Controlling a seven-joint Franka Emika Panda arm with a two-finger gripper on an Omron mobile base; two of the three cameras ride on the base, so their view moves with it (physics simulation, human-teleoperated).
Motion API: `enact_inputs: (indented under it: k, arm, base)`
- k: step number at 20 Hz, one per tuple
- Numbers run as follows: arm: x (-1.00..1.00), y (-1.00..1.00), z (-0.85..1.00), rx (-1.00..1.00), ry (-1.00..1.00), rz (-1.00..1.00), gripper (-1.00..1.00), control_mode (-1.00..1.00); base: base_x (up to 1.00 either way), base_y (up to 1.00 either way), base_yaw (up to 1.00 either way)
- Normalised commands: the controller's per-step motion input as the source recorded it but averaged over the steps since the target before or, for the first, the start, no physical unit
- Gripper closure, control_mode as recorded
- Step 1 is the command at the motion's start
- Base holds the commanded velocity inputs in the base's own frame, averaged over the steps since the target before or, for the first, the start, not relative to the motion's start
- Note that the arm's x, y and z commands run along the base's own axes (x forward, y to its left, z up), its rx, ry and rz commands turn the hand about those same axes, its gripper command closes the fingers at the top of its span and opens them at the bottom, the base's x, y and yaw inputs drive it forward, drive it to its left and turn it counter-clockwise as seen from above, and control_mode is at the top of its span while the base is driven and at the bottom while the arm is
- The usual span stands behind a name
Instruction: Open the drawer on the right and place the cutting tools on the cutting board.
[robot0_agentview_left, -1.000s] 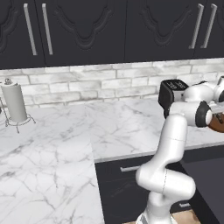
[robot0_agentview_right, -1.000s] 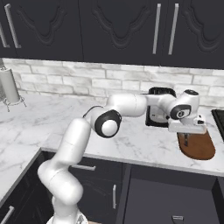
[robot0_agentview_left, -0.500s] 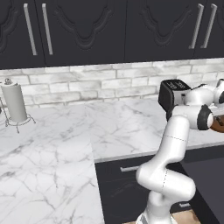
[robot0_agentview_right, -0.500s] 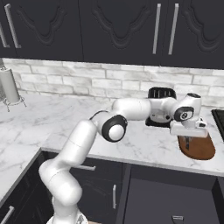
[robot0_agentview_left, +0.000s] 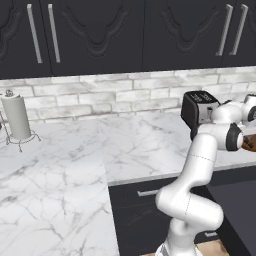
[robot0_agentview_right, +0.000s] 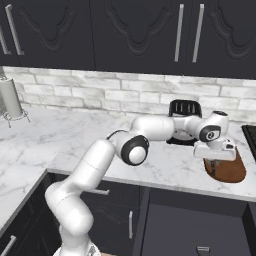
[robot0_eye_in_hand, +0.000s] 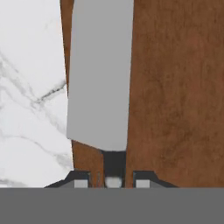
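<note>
The knife, with a broad silvery blade and a dark handle, lies flat on the reddish-brown cutting board, blade pointing away from the hand. My gripper straddles the handle, and its fingertips stand slightly off it with a thin gap on each side, so it is open. From the right base, the gripper hovers low over the left end of the cutting board. The drawer is pulled out below the counter, showing its dark grey inside. It also appears as the drawer from the left base.
A black-and-silver toaster stands right behind the board, close to the wrist. A stove edge lies to the board's right. A paper-towel holder stands far left on the marble counter.
The fingers have parted from the knife handle. The hand has sunk slightly over the board, and the knife now rests on the wood.
</note>
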Motion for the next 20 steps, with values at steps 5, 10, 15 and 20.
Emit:
enact_inputs:
  k: [5, 10, 15, 20]
  arm:
    - [0.25, -0.03, -0.12, 0.00, 0.00, 0.00, -1.00, -1.00]
    - [0.13, -0.10, 0.04, 0.00, -0.01, 0.00, -1.00, -1.00]
    - [-0.39, -0.12, 0.56, 0.00, -0.13, 0.00, -1.00, -1.00]
    - [-0.79, -0.06, 0.55, 0.00, -0.07, 0.00, -1.00, -1.00]
  base:
    - [0.00, 0.00, 0.00]
    - [0.00, 0.00, 0.00]
    - [0.00, 0.00, 0.00]
    - [0.00, 0.00, 0.00]
